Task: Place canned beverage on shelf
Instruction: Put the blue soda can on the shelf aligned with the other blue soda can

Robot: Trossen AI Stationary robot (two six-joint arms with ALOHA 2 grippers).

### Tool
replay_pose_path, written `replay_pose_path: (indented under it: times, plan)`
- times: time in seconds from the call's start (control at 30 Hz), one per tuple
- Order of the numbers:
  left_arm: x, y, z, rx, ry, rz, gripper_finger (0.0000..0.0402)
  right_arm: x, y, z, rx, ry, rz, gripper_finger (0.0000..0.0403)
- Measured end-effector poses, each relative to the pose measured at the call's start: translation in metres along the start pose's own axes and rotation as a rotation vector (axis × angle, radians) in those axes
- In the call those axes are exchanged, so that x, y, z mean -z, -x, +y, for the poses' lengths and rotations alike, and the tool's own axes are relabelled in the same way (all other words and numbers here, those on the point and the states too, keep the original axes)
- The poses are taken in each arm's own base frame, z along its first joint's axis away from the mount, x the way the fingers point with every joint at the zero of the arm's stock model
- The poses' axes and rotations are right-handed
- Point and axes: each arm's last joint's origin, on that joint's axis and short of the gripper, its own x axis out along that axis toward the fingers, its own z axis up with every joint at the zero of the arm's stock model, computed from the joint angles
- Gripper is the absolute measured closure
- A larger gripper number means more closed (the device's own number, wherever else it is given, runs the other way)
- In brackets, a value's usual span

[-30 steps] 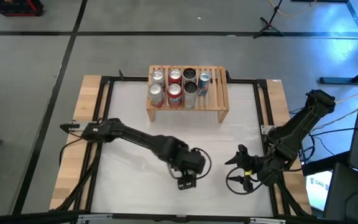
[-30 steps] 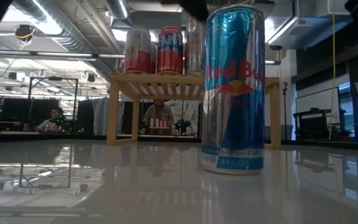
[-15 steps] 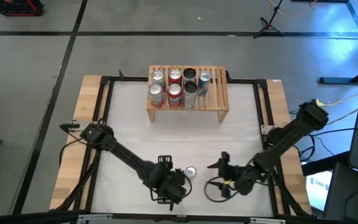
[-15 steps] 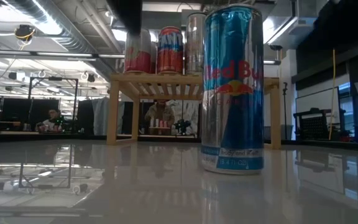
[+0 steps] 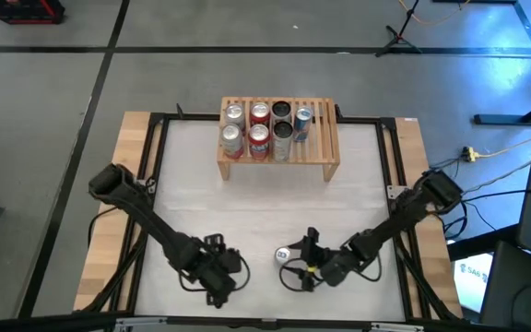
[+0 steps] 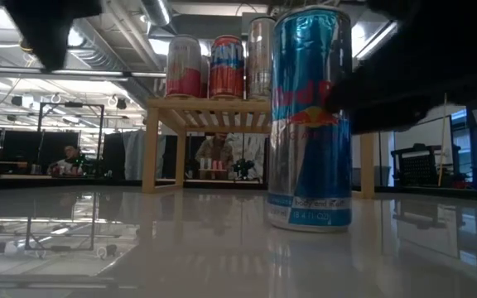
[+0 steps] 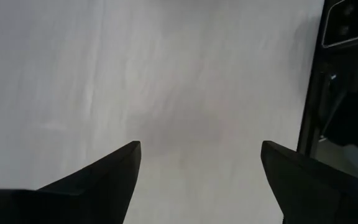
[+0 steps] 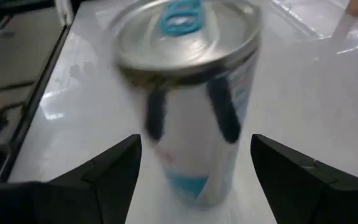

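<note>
The tall blue and silver can [image 5: 283, 254] is standing upright on the white bench [image 5: 247, 198], near its front edge at about 6 o'clock from the bench's middle, in the same spot as half a second ago. The right gripper [image 5: 295, 269] is now sitting just beside the can at its 4 o'clock, having slid in from farther out on the right; its fingers are spread, and in the right wrist view the can [image 8: 188, 93] is filling the gap between the two dark fingers [image 8: 98, 180] without either one pressing on it. In the low view the can [image 6: 310, 116] is standing in front, with a dark blur of the arm crossing beside it.

The left gripper [image 5: 221, 284] is moving away: it was just beside the can before, and is now lying well off at the can's 8 o'clock, with its fingers spread over bare bench in the left wrist view [image 7: 197, 168].

The wooden shelf [image 5: 324, 138] is standing at the bench's 12 o'clock edge, well apart from the can, carrying seven other cans [image 5: 258, 140] on the left part of its slatted top, unchanged.
</note>
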Motion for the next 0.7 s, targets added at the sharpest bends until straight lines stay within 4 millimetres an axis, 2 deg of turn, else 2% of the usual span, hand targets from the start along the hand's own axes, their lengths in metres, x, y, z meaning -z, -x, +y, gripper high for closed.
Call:
replay_pose_path:
  times: [0.2,0.53,0.6,0.7]
  plan:
    - [0.017,0.015,0.005,-0.001,0.032,-0.040,0.0079,0.003,-0.019,-0.006,0.035,0.029,-0.063,0.0111]
    - [0.020,0.018,0.002,-0.001,0.009,-0.050,0.0079,0.001,-0.041,-0.020,0.048,0.045,-0.109,0.0112]
    - [0.020,0.018,0.002,-0.003,-0.008,-0.053,0.0079,0.000,-0.042,-0.021,0.032,0.036,-0.104,0.0122]
    - [0.021,0.018,0.001,-0.002,-0.030,-0.052,0.0079,-0.003,-0.040,-0.021,0.021,0.009,-0.119,0.0172]
